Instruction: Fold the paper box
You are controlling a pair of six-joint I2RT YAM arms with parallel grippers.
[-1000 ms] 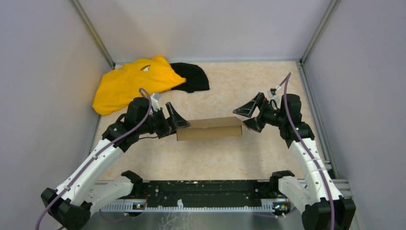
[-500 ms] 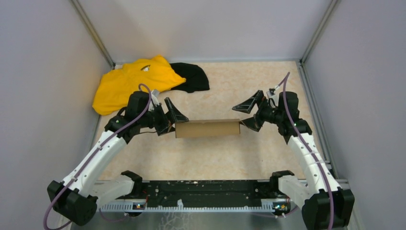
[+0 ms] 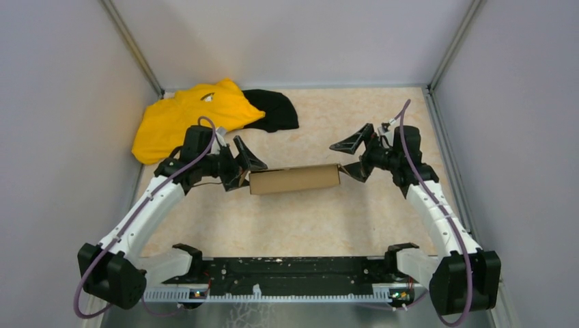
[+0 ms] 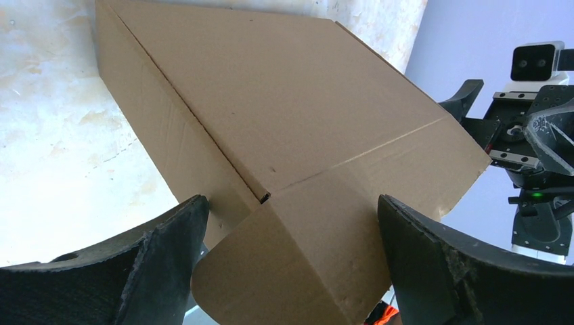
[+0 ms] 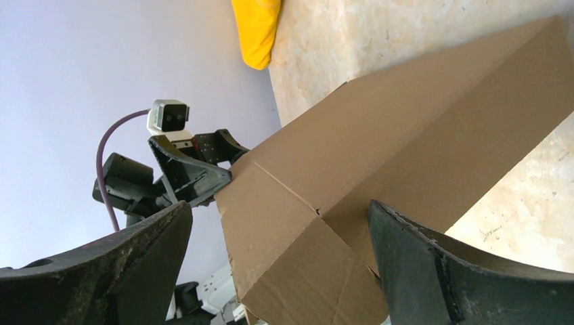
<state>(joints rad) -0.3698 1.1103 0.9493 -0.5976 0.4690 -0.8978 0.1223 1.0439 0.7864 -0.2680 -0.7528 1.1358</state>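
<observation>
The paper box (image 3: 295, 179) is plain brown cardboard, held up between my two grippers above the middle of the table. My left gripper (image 3: 244, 169) is open at its left end, with the box's end flap (image 4: 298, 264) between the wide-apart fingers. My right gripper (image 3: 350, 157) is open at its right end, and the box's end (image 5: 304, 250) sits between its fingers. The box also fills the left wrist view (image 4: 284, 101) and the right wrist view (image 5: 420, 128). Neither gripper clamps the cardboard.
A yellow cloth (image 3: 188, 117) and a black cloth (image 3: 274, 109) lie at the back left of the table. Grey walls enclose the table on three sides. A black rail (image 3: 293, 270) with the arm bases runs along the near edge.
Both arms have moved away from the near edge. The box has shifted slightly back and is more upright.
</observation>
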